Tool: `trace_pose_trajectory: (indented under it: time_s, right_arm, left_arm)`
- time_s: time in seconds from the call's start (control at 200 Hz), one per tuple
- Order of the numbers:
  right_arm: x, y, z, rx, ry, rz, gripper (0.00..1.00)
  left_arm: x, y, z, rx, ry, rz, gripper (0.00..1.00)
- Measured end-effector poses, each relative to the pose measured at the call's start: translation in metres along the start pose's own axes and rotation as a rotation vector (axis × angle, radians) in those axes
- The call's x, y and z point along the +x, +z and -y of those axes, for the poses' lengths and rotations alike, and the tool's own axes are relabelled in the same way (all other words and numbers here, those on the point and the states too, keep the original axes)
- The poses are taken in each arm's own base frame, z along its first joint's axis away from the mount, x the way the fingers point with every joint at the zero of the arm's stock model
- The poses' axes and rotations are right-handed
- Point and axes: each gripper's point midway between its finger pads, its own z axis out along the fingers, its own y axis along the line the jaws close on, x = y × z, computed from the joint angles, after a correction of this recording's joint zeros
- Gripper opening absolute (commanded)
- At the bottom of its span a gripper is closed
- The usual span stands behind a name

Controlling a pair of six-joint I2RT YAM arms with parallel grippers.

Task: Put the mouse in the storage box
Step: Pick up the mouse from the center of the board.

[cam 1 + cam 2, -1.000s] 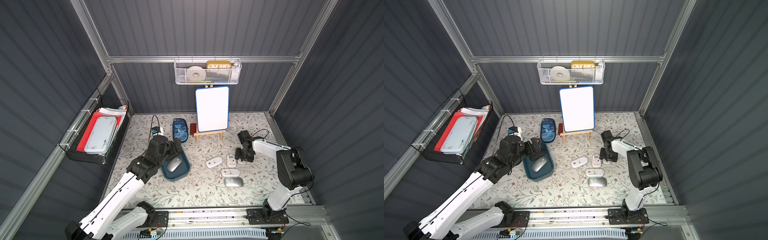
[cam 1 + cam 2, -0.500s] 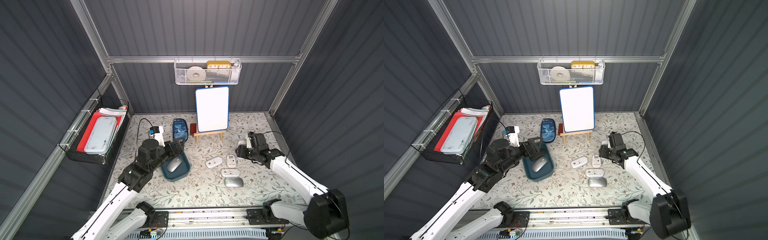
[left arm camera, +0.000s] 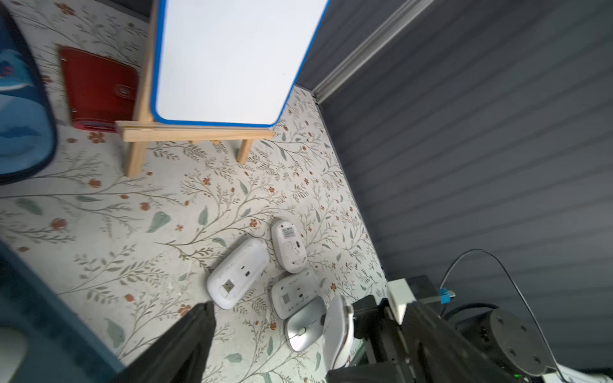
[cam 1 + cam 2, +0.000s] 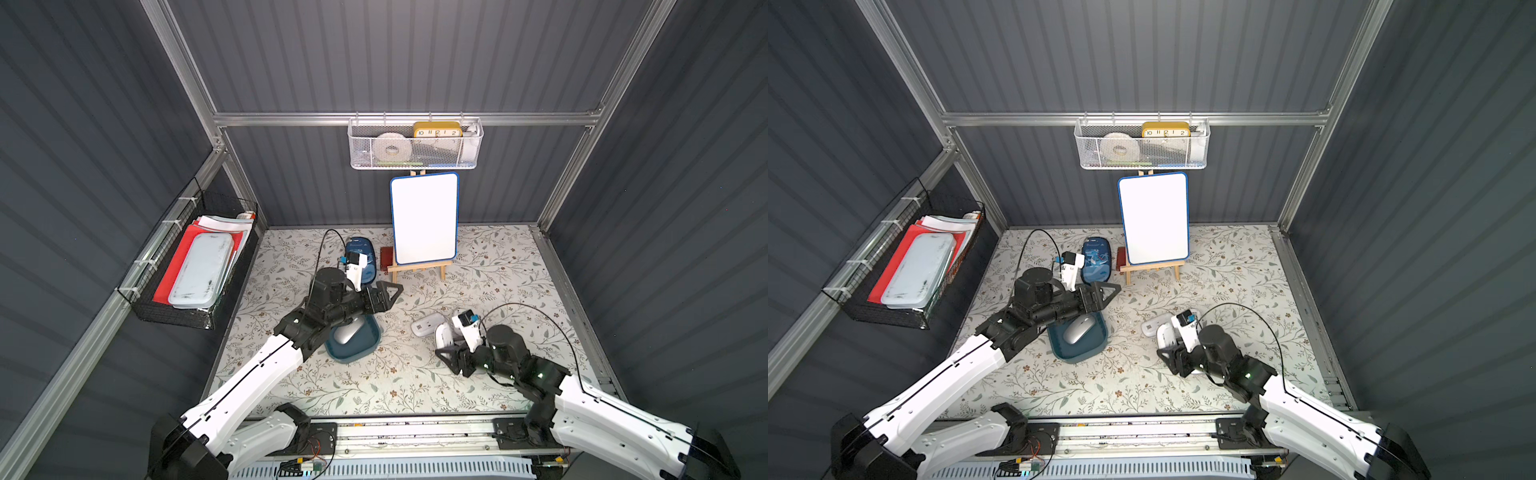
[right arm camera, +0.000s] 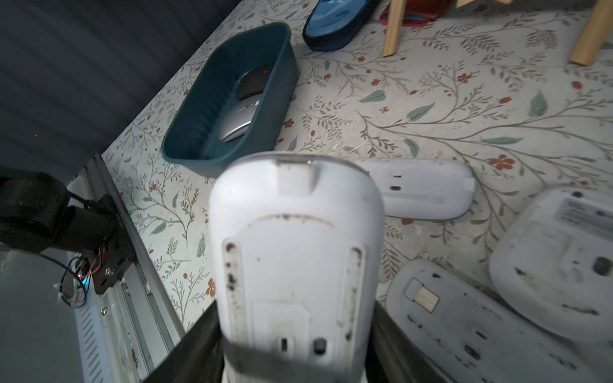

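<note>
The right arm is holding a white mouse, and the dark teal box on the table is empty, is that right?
Not quite. The storage box is not empty: a silver mouse already lies in it, as the right wrist view shows. The right gripper does hold a white mouse.

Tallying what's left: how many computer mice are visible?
7. Silver mouse and black mouse in the storage box; held white mouse in the right gripper; on the mat: long white mouse, labelled white mouse, flat white mouse, second silver mouse. Others may be hidden.
</note>
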Motion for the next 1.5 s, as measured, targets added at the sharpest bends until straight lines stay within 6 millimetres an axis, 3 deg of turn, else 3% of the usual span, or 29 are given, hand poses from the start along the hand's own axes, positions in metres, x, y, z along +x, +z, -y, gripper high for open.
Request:
trace_pose_trajectory:
  time_s: [0.165, 0.38, 0.61, 0.775, 0.86, 1.061, 1.101, 1.191, 1.291, 1.366, 1.501]
  right_arm:
    - [-0.003, 0.001, -0.015, -0.039, -0.076, 0.026, 0.41]
    - [-0.01, 0.001, -0.015, -0.032, -0.093, 0.058, 0.41]
    - [-0.012, 0.001, -0.014, -0.021, -0.098, 0.066, 0.41]
    - [-0.011, 0.001, -0.013, -0.017, -0.1, 0.065, 0.4]
    - [-0.011, 0.002, -0.012, -0.016, -0.1, 0.061, 0.4]
    - [-0.008, 0.004, -0.011, -0.011, -0.098, 0.048, 0.41]
    - [-0.008, 0.004, -0.011, -0.01, -0.099, 0.049, 0.45]
    - [-0.008, 0.004, -0.011, -0.009, -0.098, 0.048, 0.73]
    - [-0.009, 0.005, -0.009, 0.002, -0.102, 0.053, 0.92]
    - [-0.01, 0.004, -0.006, 0.017, -0.097, 0.058, 0.97]
    - [-0.011, 0.004, -0.002, 0.043, -0.085, 0.067, 0.98]
  left_arm:
    - [0.023, 0.027, 0.016, 0.083, 0.017, -0.087, 0.92]
    - [0.074, 0.064, 0.018, 0.074, 0.012, -0.229, 0.91]
    - [0.113, 0.081, 0.035, 0.088, 0.03, -0.307, 0.86]
    - [0.13, 0.091, 0.035, 0.068, 0.018, -0.332, 0.6]
    - [0.138, 0.096, 0.031, 0.041, 0.019, -0.347, 0.53]
    - [0.137, 0.102, 0.027, -0.015, 0.016, -0.333, 0.2]
    - [0.137, 0.102, 0.026, -0.023, 0.014, -0.33, 0.15]
    - [0.137, 0.102, 0.025, -0.041, 0.017, -0.325, 0.05]
    - [0.134, 0.102, 0.019, -0.095, 0.01, -0.31, 0.0]
    - [0.128, 0.1, 0.008, -0.179, -0.004, -0.284, 0.0]
    - [0.106, 0.087, -0.012, -0.362, -0.05, -0.202, 0.0]
